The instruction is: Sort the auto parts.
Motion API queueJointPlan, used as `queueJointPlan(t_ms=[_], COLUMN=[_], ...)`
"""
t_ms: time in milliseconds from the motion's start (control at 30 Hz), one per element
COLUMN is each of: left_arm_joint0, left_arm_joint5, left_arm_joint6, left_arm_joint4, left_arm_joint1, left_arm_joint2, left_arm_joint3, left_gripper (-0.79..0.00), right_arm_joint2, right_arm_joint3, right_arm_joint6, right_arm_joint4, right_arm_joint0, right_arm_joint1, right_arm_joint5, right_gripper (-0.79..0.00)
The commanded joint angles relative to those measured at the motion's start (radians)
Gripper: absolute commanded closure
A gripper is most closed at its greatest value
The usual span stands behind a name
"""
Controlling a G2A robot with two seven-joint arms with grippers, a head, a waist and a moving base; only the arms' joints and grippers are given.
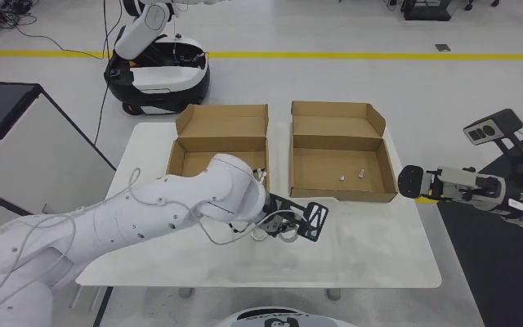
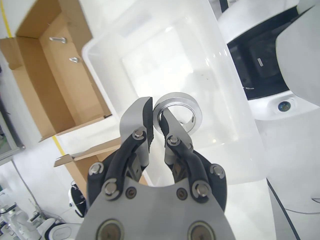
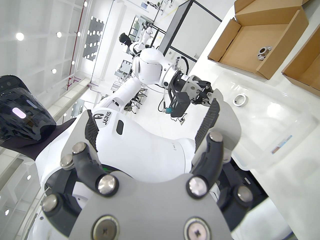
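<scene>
Our left claw is shut on the silver metal ring, over the clear plastic tray. From the right wrist we see a ring too. The right claw gapes wide at the white surface's right edge. We can't read the tray's white sticker.

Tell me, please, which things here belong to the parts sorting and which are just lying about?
Job: metal ring, clear tray, left box with flanged hub, right box with two small bolts, left fingers at the ring.
Lying about: parked robot beyond the table, black-framed stand, yellow floor line.
</scene>
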Motion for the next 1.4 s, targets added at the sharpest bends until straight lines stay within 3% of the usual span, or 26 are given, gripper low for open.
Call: queueJointPlan(t_ms=[0, 200, 467, 600, 833, 1067, 1367], left_arm_joint0=[0.015, 0.094, 0.252, 0.344, 0.47, 0.538, 0.58], left_arm_joint5=[0.007, 0.033, 0.012, 0.02, 0.013, -0.036, -0.092], left_arm_joint6=[0.093, 0.383, 0.743, 0.945, 1.195, 1.42, 1.737], left_arm_joint4=[0.054, 0.184, 0.307, 0.333, 0.34, 0.309, 0.333], left_arm_joint1=[0.002, 0.025, 0.08, 0.106, 0.134, 0.143, 0.125], left_arm_joint2=[-0.029, -0.13, -0.278, -0.358, -0.471, -0.564, -0.612], left_arm_joint3=[0.001, 0.027, 0.079, 0.107, 0.139, 0.156, 0.176], left_gripper=[0.0, 0.0, 0.0, 0.0, 0.0, 0.0, 0.0], right_arm_joint2=[0.0, 0.0, 0.0, 0.0, 0.0, 0.0, 0.0], right_arm_joint3=[0.0, 0.0, 0.0, 0.0, 0.0, 0.0, 0.0], right_arm_joint6=[0.0, 0.0, 0.0, 0.0, 0.0, 0.0, 0.0], right_arm_joint4=[0.0, 0.0, 0.0, 0.0, 0.0, 0.0, 0.0], right_arm_joint0=[0.0, 0.0, 0.0, 0.0, 0.0, 0.0, 0.0], right_arm_joint1=[0.0, 0.0, 0.0, 0.0, 0.0, 0.0, 0.0], right_arm_joint5=[0.0, 0.0, 0.0, 0.0, 0.0, 0.0, 0.0], right_gripper=[-0.785, -0.785, -0.785, -0.785, -0.785, -0.785, -0.785])
